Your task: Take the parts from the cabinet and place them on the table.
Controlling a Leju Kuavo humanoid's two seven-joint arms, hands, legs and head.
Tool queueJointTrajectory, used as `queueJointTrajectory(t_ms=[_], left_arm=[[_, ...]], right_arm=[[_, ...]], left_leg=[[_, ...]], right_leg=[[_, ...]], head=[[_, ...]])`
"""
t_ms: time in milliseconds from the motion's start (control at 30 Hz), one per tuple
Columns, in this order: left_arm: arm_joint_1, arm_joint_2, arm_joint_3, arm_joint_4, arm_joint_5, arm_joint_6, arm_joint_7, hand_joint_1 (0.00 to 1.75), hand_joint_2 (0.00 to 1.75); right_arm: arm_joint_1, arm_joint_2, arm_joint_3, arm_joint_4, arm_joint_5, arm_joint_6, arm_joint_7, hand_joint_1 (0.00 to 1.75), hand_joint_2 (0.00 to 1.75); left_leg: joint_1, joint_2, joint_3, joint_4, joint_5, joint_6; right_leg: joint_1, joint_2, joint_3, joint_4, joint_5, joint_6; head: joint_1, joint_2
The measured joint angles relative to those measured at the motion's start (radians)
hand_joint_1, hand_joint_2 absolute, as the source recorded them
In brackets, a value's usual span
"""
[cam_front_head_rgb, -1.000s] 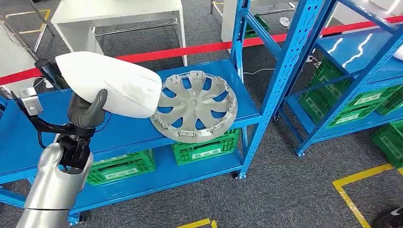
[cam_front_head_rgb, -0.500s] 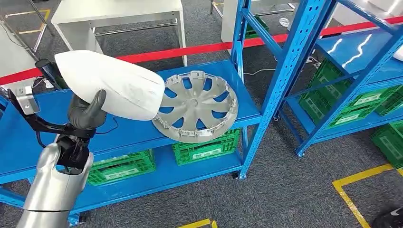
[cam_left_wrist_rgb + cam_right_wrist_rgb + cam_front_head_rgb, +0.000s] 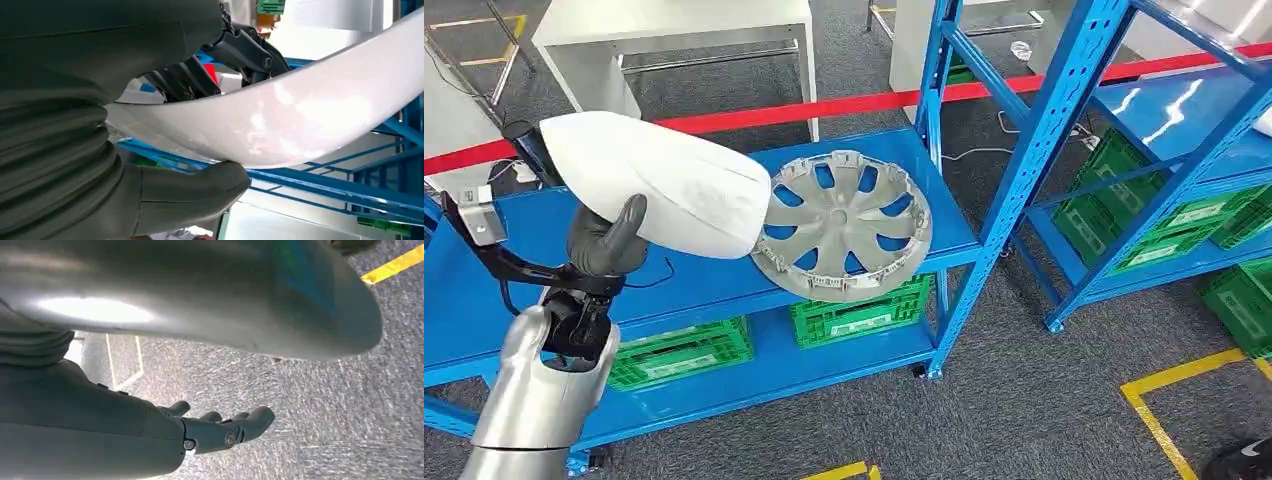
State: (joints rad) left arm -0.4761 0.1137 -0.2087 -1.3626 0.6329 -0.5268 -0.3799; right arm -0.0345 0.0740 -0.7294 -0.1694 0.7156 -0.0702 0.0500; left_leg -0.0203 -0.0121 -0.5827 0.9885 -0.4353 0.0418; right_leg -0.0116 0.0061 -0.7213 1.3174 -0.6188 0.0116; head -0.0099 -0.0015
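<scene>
White curved part sits in my left hand, thumb pressed under its shell and dark fingers hooked over the top edge, lifted above the blue shelf of the cabinet. My right hand hangs over the grey carpet, fingers loosely apart with nothing in them. Just beyond the white part, a silver wheel cover lies on the same shelf, partly behind the part's edge. Farther back I see a white table.
</scene>
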Motion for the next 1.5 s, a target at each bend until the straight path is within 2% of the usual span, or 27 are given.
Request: queueJointTrajectory(t_ms=[67, 133, 167, 200, 233, 300, 367, 400, 467, 533, 567, 600, 700, 733, 767, 867, 900, 967, 1033, 1067, 1100, 1233, 1300, 1367, 1400, 1433, 1500], left_arm=[[0.002, 0.0, 0.0, 0.0, 0.001, 0.0, 0.0, 1.75, 1.75], [0.008, 0.0, 0.0, 0.0, 0.007, -0.005, 0.003, 1.75, 1.75], [0.01, 0.002, 0.0, -0.002, 0.008, -0.005, 0.003, 1.75, 1.75], [0.024, 0.011, 0.0, -0.016, 0.013, -0.007, 0.003, 1.75, 1.75], [0.03, 0.018, 0.0, -0.02, 0.014, -0.008, 0.003, 1.75, 1.75], [0.04, 0.028, 0.002, -0.026, 0.015, -0.008, 0.003, 1.75, 1.75], [0.056, 0.033, 0.004, -0.031, 0.015, -0.008, 0.003, 1.75, 1.75], [0.066, 0.035, 0.004, -0.035, 0.015, -0.008, 0.003, 1.75, 1.75], [0.086, 0.039, 0.005, -0.048, 0.015, -0.008, 0.004, 1.75, 1.75], [0.093, 0.042, 0.007, -0.071, 0.014, -0.007, 0.007, 1.75, 1.75], [0.093, 0.042, 0.009, -0.083, 0.013, -0.005, 0.008, 1.75, 1.75], [0.094, 0.043, 0.013, -0.094, 0.012, -0.005, 0.011, 1.75, 1.75], [0.105, 0.05, 0.023, -0.111, 0.011, -0.004, 0.011, 1.75, 1.75], [0.112, 0.05, 0.024, -0.115, 0.011, -0.004, 0.011, 1.75, 1.75], [0.117, 0.05, 0.024, -0.119, 0.011, -0.005, 0.011, 1.75, 1.75], [0.152, 0.058, 0.032, -0.137, 0.011, -0.006, 0.007, 1.75, 1.75], [0.166, 0.06, 0.034, -0.143, 0.01, -0.007, 0.006, 1.75, 1.75], [0.191, 0.064, 0.039, -0.151, 0.009, -0.008, 0.005, 1.75, 1.75], [0.206, 0.067, 0.044, -0.162, 0.009, -0.009, 0.003, 1.75, 1.75], [0.209, 0.068, 0.047, -0.167, 0.008, -0.009, 0.003, 1.75, 1.75], [0.211, 0.071, 0.05, -0.174, 0.008, -0.009, 0.002, 1.75, 1.75], [0.218, 0.075, 0.051, -0.183, 0.003, -0.011, 0.001, 1.75, 1.75], [0.224, 0.078, 0.058, -0.187, -0.002, -0.011, 0.0, 1.75, 1.75], [0.23, 0.08, 0.063, -0.192, -0.003, -0.011, -0.002, 1.75, 1.75], [0.234, 0.08, 0.064, -0.192, -0.003, -0.011, -0.003, 1.75, 1.75], [0.239, 0.081, 0.064, -0.192, -0.003, -0.011, -0.003, 1.75, 1.75], [0.242, 0.082, 0.064, -0.192, -0.003, -0.011, -0.003, 1.75, 1.75]], right_arm=[[0.0, 0.0, -0.001, 0.0, 0.0, 0.0, -0.001, 0.0, 0.0], [-0.002, 0.0, -0.003, 0.0, 0.0, 0.0, -0.006, 0.0, 0.0], [-0.002, 0.0, -0.003, 0.0, 0.0, 0.0, -0.008, 0.0, 0.0], [-0.001, 0.0, -0.003, 0.0, 0.008, 0.002, -0.011, 0.0, 0.0], [-0.001, 0.006, -0.003, 0.0, 0.011, 0.002, -0.011, 0.0, 0.0], [-0.001, 0.004, -0.003, 0.0, 0.015, 0.002, -0.011, 0.0, 0.0], [0.0, 0.004, -0.003, 0.0, 0.018, 0.005, -0.011, 0.0, 0.0], [0.0, 0.004, -0.003, 0.0, 0.02, 0.008, -0.012, 0.0, 0.0], [0.001, 0.004, -0.003, 0.0, 0.024, 0.014, -0.011, 0.0, 0.0], [0.0, 0.004, -0.003, 0.0, 0.031, 0.016, -0.011, 0.0, 0.0], [-0.002, 0.005, -0.003, 0.0, 0.032, 0.015, -0.011, 0.0, 0.0], [-0.001, 0.005, -0.003, 0.0, 0.032, 0.014, -0.01, 0.0, 0.0], [0.0, 0.005, -0.003, 0.0, 0.035, 0.013, -0.01, 0.0, 0.0], [0.002, 0.005, -0.003, 0.0, 0.037, 0.013, -0.011, 0.0, 0.0], [0.002, 0.005, -0.003, 0.0, 0.039, 0.014, -0.013, 0.0, 0.0], [0.002, 0.006, -0.003, 0.0, 0.042, 0.014, -0.014, 0.0, 0.0], [0.002, 0.005, -0.003, 0.0, 0.045, 0.014, -0.015, 0.0, 0.0], [0.002, 0.005, -0.003, 0.0, 0.048, 0.014, -0.014, 0.0, 0.0], [0.001, 0.005, -0.003, 0.0, 0.05, 0.013, -0.014, 0.0, 0.0], [-0.001, 0.005, -0.003, 0.0, 0.05, 0.013, -0.014, 0.0, 0.0], [-0.002, 0.005, -0.003, 0.0, 0.05, 0.013, -0.014, 0.0, 0.0], [0.0, 0.005, -0.003, 0.0, 0.053, 0.013, -0.013, 0.0, 0.0], [-0.003, 0.006, -0.003, 0.0, 0.056, 0.013, -0.013, 0.0, 0.0], [-0.002, 0.006, -0.003, 0.0, 0.058, 0.013, -0.013, 0.0, 0.0], [-0.001, 0.006, -0.003, 0.0, 0.058, 0.013, -0.013, 0.0, 0.0], [-0.001, 0.006, -0.003, 0.0, 0.058, 0.013, -0.013, 0.0, 0.0], [-0.001, 0.006, -0.003, 0.0, 0.059, 0.016, -0.013, 0.0, 0.0]], left_leg=[[0.0, 0.0, -0.001, 0.002, 0.0, 0.0], [0.001, -0.001, -0.017, 0.025, -0.006, -0.01], [-0.003, -0.004, -0.022, 0.028, -0.007, -0.018], [-0.003, -0.006, -0.027, 0.034, 0.002, -0.042], [-0.004, -0.008, -0.035, 0.038, 0.0, -0.047], [0.004, -0.002, -0.062, 0.114, -0.085, -0.066], [0.013, 0.0, -0.106, 0.261, -0.179, -0.08], [0.015, 0.001, -0.115, 0.31, -0.2, -0.085], [0.02, 0.003, -0.076, 0.288, -0.168, -0.087], [0.02, 0.004, 0.036, 0.135, -0.106, -0.08], [0.018, 0.005, 0.104, 0.045, -0.112, -0.072], [0.011, 0.007, 0.132, -0.001, -0.128, -0.068], [0.003, 0.006, 0.108, 0.006, -0.108, -0.047], [0.011, 0.008, 0.103, -0.005, -0.092, -0.035], [0.013, 0.011, 0.094, -0.007, -0.078, -0.031], [0.013, 0.012, 0.057, -0.005, -0.047, -0.018], [0.012, 0.013, 0.04, -0.002, -0.035, -0.018], [0.014, 0.013, 0.005, 0.01, -0.018, -0.022], [0.016, 0.013, -0.026, 0.028, -0.008, -0.031], [0.017, 0.013, -0.039, 0.043, -0.004, -0.036], [0.012, 0.012, -0.053, 0.052, -0.002, -0.04], [0.015, 0.009, -0.056, 0.047, 0.026, -0.069], [0.019, 0.009, -0.079, 0.09, -0.048, -0.082], [0.025, 0.009, -0.115, 0.221, -0.159, -0.094], [0.026, 0.009, -0.128, 0.287, -0.19, -0.098], [0.026, 0.009, -0.129, 0.331, -0.192, -0.099], [0.027, 0.01, -0.075, 0.3, -0.123, -0.097]], right_leg=[[0.0, 0.0, 0.005, -0.009, 0.01, 0.0], [-0.004, -0.002, 0.149, -0.275, 0.122, -0.006], [0.004, 0.001, 0.15, -0.263, 0.126, -0.015], [0.003, 0.002, 0.135, -0.275, 0.131, -0.036], [-0.005, -0.001, 0.132, -0.282, 0.139, -0.045], [-0.006, -0.002, 0.118, -0.285, 0.153, -0.058], [-0.005, -0.003, 0.099, -0.284, 0.167, -0.057], [-0.005, -0.004, 0.088, -0.283, 0.175, -0.057], [-0.005, -0.005, 0.066, -0.283, 0.193, -0.054], [-0.005, -0.005, 0.046, -0.283, 0.211, -0.049], [-0.005, -0.005, 0.041, -0.281, 0.221, -0.045], [-0.003, -0.004, 0.035, -0.281, 0.227, -0.038], [-0.01, -0.006, 0.043, -0.297, 0.255, -0.016], [-0.007, -0.005, 0.039, -0.299, 0.258, -0.008], [-0.01, -0.004, 0.03, -0.283, 0.225, -0.006], [-0.008, -0.004, -0.02, -0.091, 0.042, 0.0], [-0.008, -0.004, -0.032, -0.021, 0.019, 0.003], [-0.008, -0.004, -0.006, 0.006, 0.06, 0.004], [-0.009, -0.005, 0.097, -0.117, 0.115, 0.002], [-0.009, -0.004, 0.166, -0.213, 0.104, 0.0], [-0.003, -0.003, 0.203, -0.274, 0.069, -0.007], [-0.001, -0.003, 0.178, -0.277, 0.09, -0.036], [-0.006, -0.008, 0.158, -0.28, 0.111, -0.052], [-0.006, -0.009, 0.133, -0.28, 0.132, -0.054], [-0.006, -0.009, 0.118, -0.28, 0.143, -0.053], [-0.006, -0.01, 0.105, -0.279, 0.155, -0.052], [-0.006, -0.012, 0.074, -0.278, 0.18, -0.048]], head=[[0.0, 0.0], [0.0, 0.0], [0.0, 0.0], [-0.001, 0.0], [-0.001, 0.0], [-0.01, 0.0], [-0.01, 0.0], [-0.01, 0.0], [-0.01, 0.0], [-0.01, 0.0], [-0.01, 0.0], [-0.01, 0.0], [-0.015, 0.0], [-0.017, 0.0], [-0.016, 0.0], [-0.013, 0.0], [-0.013, 0.0], [-0.013, 0.0], [-0.012, 0.0], [-0.013, 0.0], [-0.011, 0.0], [-0.011, 0.0], [-0.015, 0.0], [-0.014, 0.0], [-0.015, 0.0], [-0.015, 0.0], [-0.015, 0.0]])
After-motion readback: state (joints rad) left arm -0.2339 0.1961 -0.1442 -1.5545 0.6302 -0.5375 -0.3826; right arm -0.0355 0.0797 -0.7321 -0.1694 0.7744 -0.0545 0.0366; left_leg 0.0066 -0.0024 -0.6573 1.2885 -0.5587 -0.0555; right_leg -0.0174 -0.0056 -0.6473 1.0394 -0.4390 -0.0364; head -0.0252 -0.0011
